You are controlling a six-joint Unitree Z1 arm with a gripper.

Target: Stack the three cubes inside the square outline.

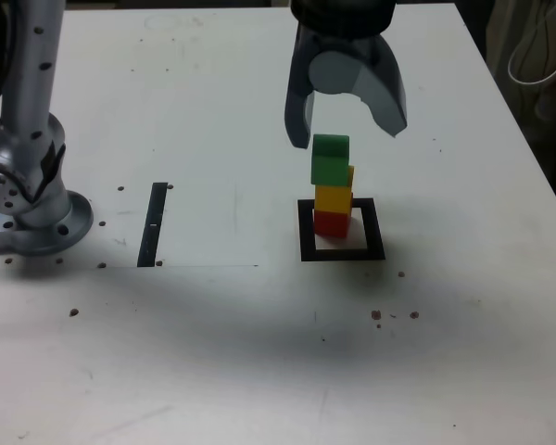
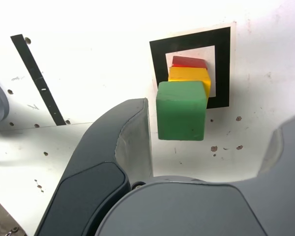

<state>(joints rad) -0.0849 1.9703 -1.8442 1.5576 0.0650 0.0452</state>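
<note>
Our end effector point(image 1: 347, 130) hangs spread and empty; directly beneath it the green cube point(image 1: 330, 159) tops the yellow cube point(image 1: 334, 197) and red cube point(image 1: 331, 222), inside the square outline point(image 1: 342, 253).

claw point(image 1: 350, 133): two broad curved fingers, dark grey-blue shells, paler grey inner faces
claw fingers point(image 2: 119, 147): smooth, rounded, matte; light grey lining along inner edge
claw body: dark housing, small screw visible near finger root in wrist view
arm base point(image 1: 37, 215): silver-grey metal, round flange, dark bolt holes
arm column point(image 1: 32, 65): silver-grey tube, small black screws, black joint seam
</note>
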